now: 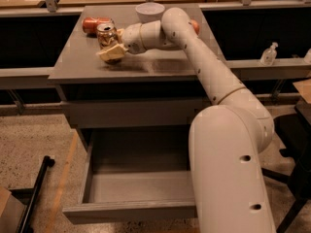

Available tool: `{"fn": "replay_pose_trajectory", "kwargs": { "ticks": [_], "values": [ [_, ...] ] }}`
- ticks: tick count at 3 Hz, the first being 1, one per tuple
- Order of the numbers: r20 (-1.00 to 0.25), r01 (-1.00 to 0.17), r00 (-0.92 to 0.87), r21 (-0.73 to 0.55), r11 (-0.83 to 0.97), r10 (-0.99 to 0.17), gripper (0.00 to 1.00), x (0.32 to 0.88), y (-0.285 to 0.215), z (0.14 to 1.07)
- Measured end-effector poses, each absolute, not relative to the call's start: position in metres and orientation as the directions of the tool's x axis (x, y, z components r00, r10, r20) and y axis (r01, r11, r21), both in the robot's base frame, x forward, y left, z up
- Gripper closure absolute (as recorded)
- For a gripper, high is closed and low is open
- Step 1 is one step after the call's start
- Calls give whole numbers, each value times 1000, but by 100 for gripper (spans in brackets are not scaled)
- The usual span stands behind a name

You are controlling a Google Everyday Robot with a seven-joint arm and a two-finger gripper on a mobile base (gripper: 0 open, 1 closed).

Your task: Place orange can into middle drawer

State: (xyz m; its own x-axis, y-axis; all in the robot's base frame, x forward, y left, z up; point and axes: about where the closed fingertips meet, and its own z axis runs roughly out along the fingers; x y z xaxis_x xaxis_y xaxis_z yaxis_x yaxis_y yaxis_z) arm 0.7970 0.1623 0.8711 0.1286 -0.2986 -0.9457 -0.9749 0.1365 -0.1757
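The orange can (106,34) stands upright near the front left of the grey cabinet top (77,62), its silver top showing. My gripper (112,46) reaches in from the right and sits right at the can, partly in front of its lower part. The middle drawer (136,210) is pulled out below, and its inside shows no objects. My arm's large pale body hides the drawer's right part.
A red-orange can (95,24) lies on its side behind the orange can. A white bowl (149,10) stands at the back of the top. A closed grey drawer front (131,111) is above the open one. A black bar (35,198) lies on the floor at left.
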Motion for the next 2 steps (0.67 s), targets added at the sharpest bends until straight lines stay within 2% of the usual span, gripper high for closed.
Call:
{"fn": "replay_pose_trajectory", "kwargs": {
  "ticks": [1,2],
  "values": [
    [-934,-971,145,-198,136,-327,95,780,138,882],
    [-909,-971,167,-218,95,-381,100,745,105,900]
  ]
}}
